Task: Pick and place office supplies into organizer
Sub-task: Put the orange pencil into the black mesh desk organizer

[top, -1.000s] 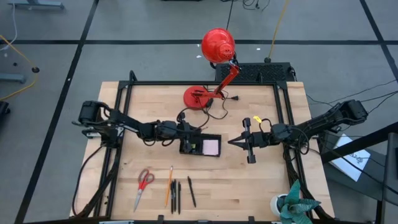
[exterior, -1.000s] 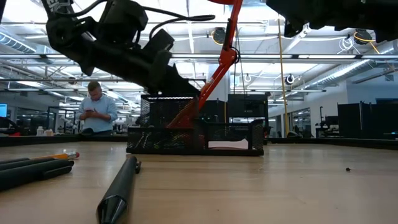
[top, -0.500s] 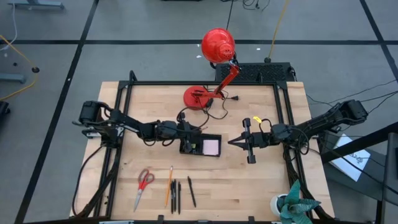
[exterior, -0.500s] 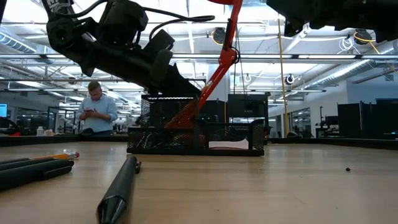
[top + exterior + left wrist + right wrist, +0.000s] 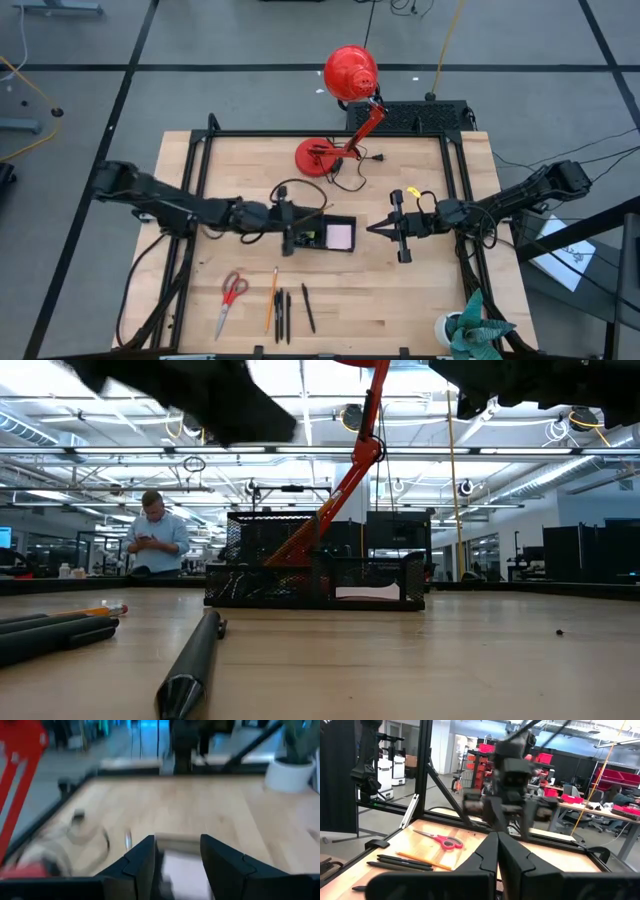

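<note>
The black organizer (image 5: 322,235) stands mid-table, with a pink sticky-note pad (image 5: 340,237) in its low section. An orange pencil (image 5: 315,210) leans out of its taller section. My left gripper (image 5: 296,228) hovers open just left of the organizer and above it, shown as a dark blur (image 5: 230,400) in the low view and with spread fingers (image 5: 177,855) in its wrist view. My right gripper (image 5: 372,229) hangs shut to the organizer's right, fingers together (image 5: 497,850). Red-handled scissors (image 5: 232,290), a second pencil (image 5: 272,298) and black pens (image 5: 283,315) lie near the front edge.
A red desk lamp stands on its base (image 5: 315,155) behind the organizer, with its cord (image 5: 345,180) looping on the table. A potted plant (image 5: 465,330) sits at the near right corner. Black frame rails (image 5: 200,190) run along the table's sides. A person (image 5: 155,540) stands far off.
My left gripper has risen and drawn back toward the table's left edge, leaving the organizer's taller section. In the low view it has gone up out of the organizer's way. The pencil stays leaning in that section. The right arm has kept still.
</note>
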{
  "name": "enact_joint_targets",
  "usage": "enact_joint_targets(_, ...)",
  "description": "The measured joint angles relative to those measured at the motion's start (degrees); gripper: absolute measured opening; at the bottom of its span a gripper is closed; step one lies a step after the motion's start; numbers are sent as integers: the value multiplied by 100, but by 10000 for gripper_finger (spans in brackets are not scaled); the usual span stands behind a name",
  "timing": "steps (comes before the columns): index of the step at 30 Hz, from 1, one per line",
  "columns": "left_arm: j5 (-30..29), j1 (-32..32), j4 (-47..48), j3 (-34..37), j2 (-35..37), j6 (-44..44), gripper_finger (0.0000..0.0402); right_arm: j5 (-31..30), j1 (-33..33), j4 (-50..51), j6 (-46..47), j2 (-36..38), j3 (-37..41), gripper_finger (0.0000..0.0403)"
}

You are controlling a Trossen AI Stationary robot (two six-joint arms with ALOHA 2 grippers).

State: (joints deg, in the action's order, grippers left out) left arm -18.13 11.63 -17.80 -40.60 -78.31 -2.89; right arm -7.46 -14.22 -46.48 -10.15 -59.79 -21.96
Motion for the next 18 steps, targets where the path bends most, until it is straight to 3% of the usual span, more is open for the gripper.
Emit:
enact_joint_targets(4, -477, 977, 2068, -460, 158, -1275, 152, 0, 0, 5, -17, 0, 0, 4)
enact_joint_targets(6, -522, 1483, 2363, -464, 47, -1959, 129, 0, 0, 6, -63, 0, 0, 4)
enact_joint_targets(13, -399, 2941, 1533, -489, -1114, -3479, 12, 1, 0, -12, 82, -2, 0, 4)
enact_joint_targets(18, -484, 3465, 210, -483, -1862, -3823, 13, 2, 0, -98, 186, -2, 0, 4)
